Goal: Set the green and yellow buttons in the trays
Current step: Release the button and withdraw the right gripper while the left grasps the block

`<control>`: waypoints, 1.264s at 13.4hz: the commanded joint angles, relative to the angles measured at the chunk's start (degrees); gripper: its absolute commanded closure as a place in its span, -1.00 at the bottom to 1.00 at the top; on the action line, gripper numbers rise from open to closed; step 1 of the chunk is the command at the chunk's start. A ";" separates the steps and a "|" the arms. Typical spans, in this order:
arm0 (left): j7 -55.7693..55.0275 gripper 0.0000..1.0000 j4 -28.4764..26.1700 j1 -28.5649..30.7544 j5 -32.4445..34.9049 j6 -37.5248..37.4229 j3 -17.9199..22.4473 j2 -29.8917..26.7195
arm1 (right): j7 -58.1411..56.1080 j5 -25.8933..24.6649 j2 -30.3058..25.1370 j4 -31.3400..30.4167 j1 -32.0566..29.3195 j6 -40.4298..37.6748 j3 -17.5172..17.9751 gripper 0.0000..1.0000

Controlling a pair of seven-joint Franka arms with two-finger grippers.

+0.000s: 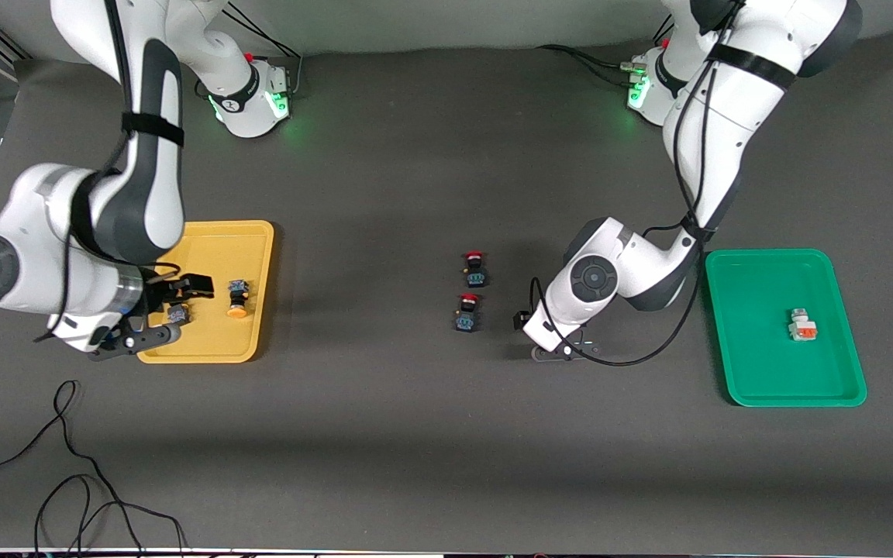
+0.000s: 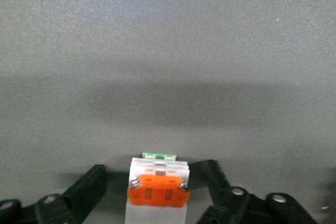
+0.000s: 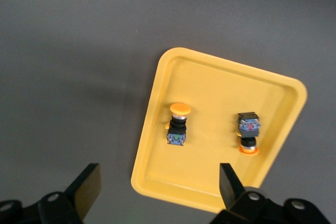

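The desk (image 1: 415, 434) is a matte dark grey sheet with fine grain. At the right arm's end sits the yellow tray (image 1: 214, 349), smooth plastic with rounded corners and a raised rim; two orange-capped buttons (image 3: 177, 124) (image 3: 248, 131) with black-and-blue bodies lie in it on their sides, apart from each other and off the rim. The right gripper (image 3: 157, 187) hangs over this tray's edge with fingers spread wide, grasping nothing. The green tray (image 1: 741, 372), same shape, lies at the left arm's end and carries one white block button (image 1: 802, 325) near its middle. The left gripper (image 2: 155, 190) is low over bare desk between the green tray and two red-capped switches (image 1: 475, 267) (image 1: 467, 311); its fingers stand released on either side of the second white block button (image 2: 157, 190), whose orange face and green tip show between them.
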 commanded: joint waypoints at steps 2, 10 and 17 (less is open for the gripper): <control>-1.75 1.00 0.96 -2.03 0.82 0.49 1.79 0.52 | 0.10 -2.38 0.47 8.19 0.26 -6.71 -1.83 -1.00; -2.01 1.00 5.69 -1.32 -0.58 -15.28 1.53 -4.91 | 5.62 -6.32 -3.12 8.91 6.23 -7.24 -6.32 -1.00; 14.83 1.00 15.20 9.90 -8.13 -43.09 1.35 -14.67 | 17.56 -22.30 -19.97 2.25 -7.44 -3.04 17.45 -0.99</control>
